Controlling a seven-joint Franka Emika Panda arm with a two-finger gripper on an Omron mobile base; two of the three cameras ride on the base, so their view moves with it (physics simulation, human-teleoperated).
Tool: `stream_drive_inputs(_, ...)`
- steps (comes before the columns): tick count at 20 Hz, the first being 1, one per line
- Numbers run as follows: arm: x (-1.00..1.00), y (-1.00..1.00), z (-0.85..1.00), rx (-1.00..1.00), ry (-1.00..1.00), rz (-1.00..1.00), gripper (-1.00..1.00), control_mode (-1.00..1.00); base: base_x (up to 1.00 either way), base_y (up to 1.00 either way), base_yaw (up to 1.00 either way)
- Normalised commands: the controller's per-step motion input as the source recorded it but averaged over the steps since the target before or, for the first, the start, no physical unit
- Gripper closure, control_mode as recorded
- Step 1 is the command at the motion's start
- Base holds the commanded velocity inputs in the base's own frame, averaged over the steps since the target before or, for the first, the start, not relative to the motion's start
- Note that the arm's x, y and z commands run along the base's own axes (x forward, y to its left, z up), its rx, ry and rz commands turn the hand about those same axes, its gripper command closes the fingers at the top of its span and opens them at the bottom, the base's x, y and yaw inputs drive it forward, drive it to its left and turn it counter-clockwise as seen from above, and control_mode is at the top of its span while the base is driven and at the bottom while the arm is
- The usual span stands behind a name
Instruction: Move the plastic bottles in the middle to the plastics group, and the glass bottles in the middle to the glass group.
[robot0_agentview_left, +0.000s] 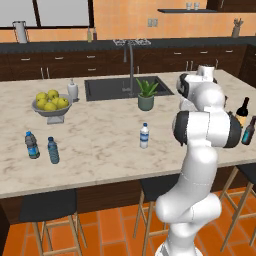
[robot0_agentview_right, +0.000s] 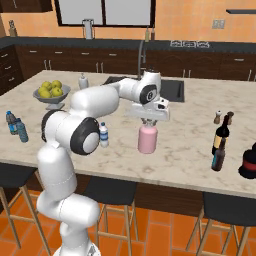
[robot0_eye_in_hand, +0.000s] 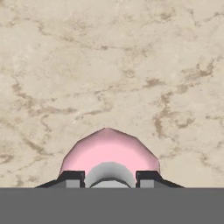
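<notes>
Right base view shows the marble surface with the fingers pinching the grey stopper of the pink bottle near the middle. At three o'clock from it, the wine bottle has the slim dark bottle already beside it. The blue-capped water bottle waits at nine o'clock, well apart from the other blue-capped bottles. So one move looks done, two remain. The bowl holds yellow fruit.
</notes>
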Motion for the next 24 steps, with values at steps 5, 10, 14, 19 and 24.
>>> stream_drive_inputs(5,-0.13,-0.68,0.0,0.0,0.0,-0.24,1.0,-1.0,0.0,0.0,0.0)
stream_drive_inputs(10,-0.05,-0.69,-0.02,0.0,0.0,-0.19,1.0,-1.0,0.0,0.0,0.0)
stream_drive_inputs(14,0.0,-0.58,0.0,-0.02,-0.03,-0.14,1.0,-1.0,0.0,0.0,0.0)
stream_drive_inputs(19,0.0,-0.54,0.0,-0.04,-0.13,-0.13,1.0,-1.0,0.0,0.0,0.0)
stream_drive_inputs(24,0.0,-0.53,0.0,-0.03,-0.06,-0.17,1.0,-1.0,0.0,0.0,0.0)
